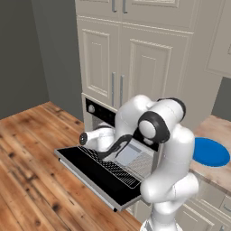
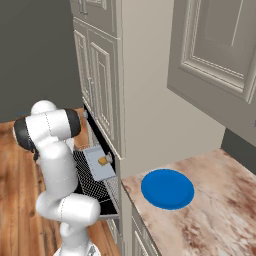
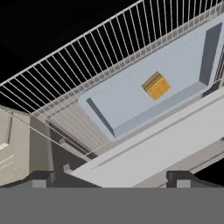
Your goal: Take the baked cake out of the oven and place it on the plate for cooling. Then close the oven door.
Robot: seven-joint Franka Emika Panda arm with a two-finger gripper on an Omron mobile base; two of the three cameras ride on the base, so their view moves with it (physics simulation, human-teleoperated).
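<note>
With my fingers [image 3: 111, 177] spread wide above the oven door [image 1: 97, 173], the baked cake [image 3: 156, 85] sits on the grey tray [image 3: 127, 98] (so small) that I could nudge it aside while closing.

The oven door [image 1: 97, 173] hangs open as a glossy black glass panel with a thin silver metal edge, and the wire rack [image 3: 83, 57] is thin bright metal rods. On the rack sits a baking tray [image 3: 131, 103] of smooth, matt grey metal, holding the baked cake [image 3: 156, 85], which has a rough, crumbly orange-tan surface. The plate [image 2: 167, 188] is plain, smooth, matt blue and lies on a mottled stone-like counter [image 2: 220, 210], while the floor [image 1: 31, 149] is grained brown wood planks and the cabinets [image 1: 135, 58] are matt cream painted panels.
</note>
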